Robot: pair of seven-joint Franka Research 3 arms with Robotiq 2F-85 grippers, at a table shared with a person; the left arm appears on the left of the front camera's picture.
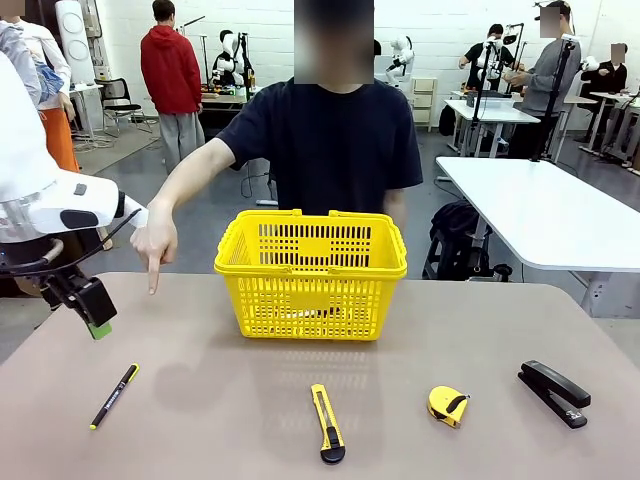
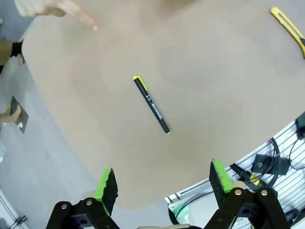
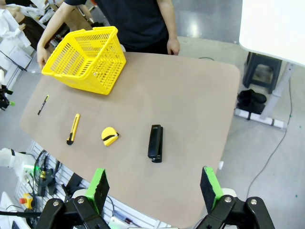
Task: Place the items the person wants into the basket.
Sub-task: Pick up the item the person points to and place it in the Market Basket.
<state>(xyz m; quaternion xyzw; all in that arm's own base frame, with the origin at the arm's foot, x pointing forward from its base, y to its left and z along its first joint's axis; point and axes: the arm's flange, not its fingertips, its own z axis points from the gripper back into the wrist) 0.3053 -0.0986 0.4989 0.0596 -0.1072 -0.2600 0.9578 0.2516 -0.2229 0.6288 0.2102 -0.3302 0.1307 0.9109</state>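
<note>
Both sets of jaws released, nothing held. Left gripper hangs above black pen, near the table left edge. Right gripper high off table. Person's hand points down beside yellow basket. Tape measure front-right of basket.

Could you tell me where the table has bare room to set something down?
Bare: right of the basket, beyond the stapler; also between pen and knife. Tighter: the near row from knife through tape measure to stapler, and left of the basket, where a hand points down.
</note>
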